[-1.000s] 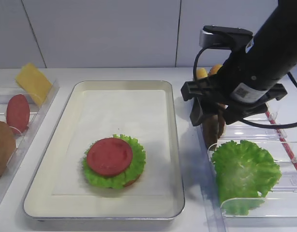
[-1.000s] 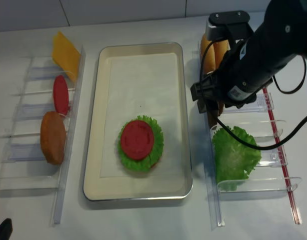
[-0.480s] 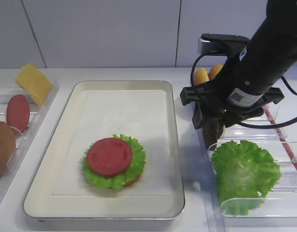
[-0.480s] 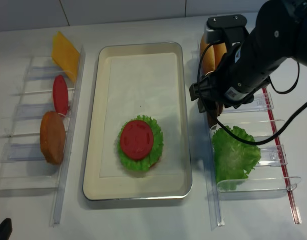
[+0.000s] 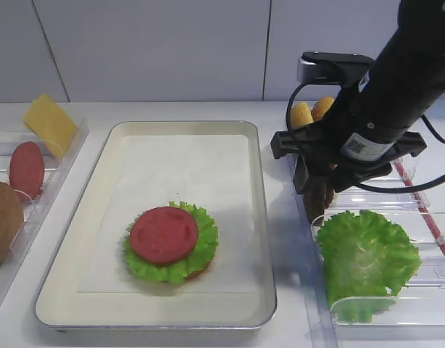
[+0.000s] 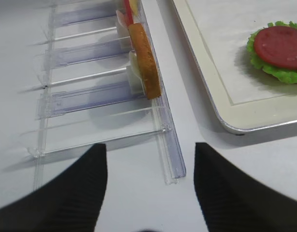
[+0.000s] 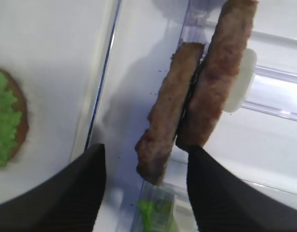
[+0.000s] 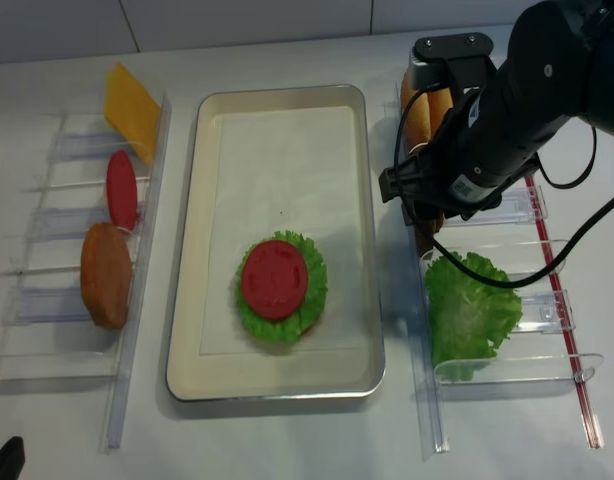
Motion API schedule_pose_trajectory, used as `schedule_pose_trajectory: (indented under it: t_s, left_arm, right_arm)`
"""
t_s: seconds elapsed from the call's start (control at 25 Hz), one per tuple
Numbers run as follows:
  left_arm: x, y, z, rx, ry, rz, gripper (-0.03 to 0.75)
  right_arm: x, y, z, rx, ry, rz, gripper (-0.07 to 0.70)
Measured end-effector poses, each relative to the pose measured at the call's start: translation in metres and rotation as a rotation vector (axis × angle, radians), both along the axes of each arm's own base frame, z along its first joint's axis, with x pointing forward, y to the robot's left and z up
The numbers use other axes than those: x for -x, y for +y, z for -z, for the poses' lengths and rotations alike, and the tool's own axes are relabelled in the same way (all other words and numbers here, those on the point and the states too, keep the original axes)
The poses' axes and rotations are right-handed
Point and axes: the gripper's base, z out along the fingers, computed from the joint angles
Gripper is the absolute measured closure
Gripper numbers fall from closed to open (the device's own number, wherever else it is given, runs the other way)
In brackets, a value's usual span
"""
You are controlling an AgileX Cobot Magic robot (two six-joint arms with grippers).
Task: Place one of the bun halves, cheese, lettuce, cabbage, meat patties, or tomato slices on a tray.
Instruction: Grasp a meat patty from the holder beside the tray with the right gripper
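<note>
Two dark-brown meat patties [image 7: 168,111] stand on edge in the right clear holder [image 5: 367,199]. My right gripper [image 7: 146,150] is open and straddles their lower ends, with a gap at the left finger [image 7: 85,188]. From above, the right gripper [image 8: 427,225] hangs over that slot. The tray [image 5: 179,125] holds a stack: a bun half, lettuce [image 5: 204,243], and a tomato slice [image 5: 164,233] on top. My left gripper [image 6: 148,145] is open over bare table. No cabbage is in view.
The left holder [image 8: 137,300] carries cheese [image 5: 50,123], a tomato slice [image 5: 27,168] and a bun half [image 5: 1,221]. In the right holder, bun halves [image 5: 309,111] stand behind the patties and a lettuce leaf [image 5: 364,254] in front. A red strip runs along its right side.
My right gripper has sunk lower over the patties and its jaws have narrowed. The tray stack and the left arm have not moved.
</note>
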Motion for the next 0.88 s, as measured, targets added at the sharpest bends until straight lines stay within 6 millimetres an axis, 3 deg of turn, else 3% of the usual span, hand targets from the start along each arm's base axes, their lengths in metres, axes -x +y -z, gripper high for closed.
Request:
schedule_pose_trajectory:
  t_s: [0.72,0.88]
  left_arm:
    - [0.0,0.0,0.0,0.0,0.0,0.0,0.322]
    - [0.0,0.0,0.0,0.0,0.0,0.0,0.322]
  right_arm:
    - [-0.0003,0.0068,0.0058,-0.003,0.016,0.004,0.236]
    - [-0.0022,0.0069,0.0069,0.005,0.011,0.005,0.32]
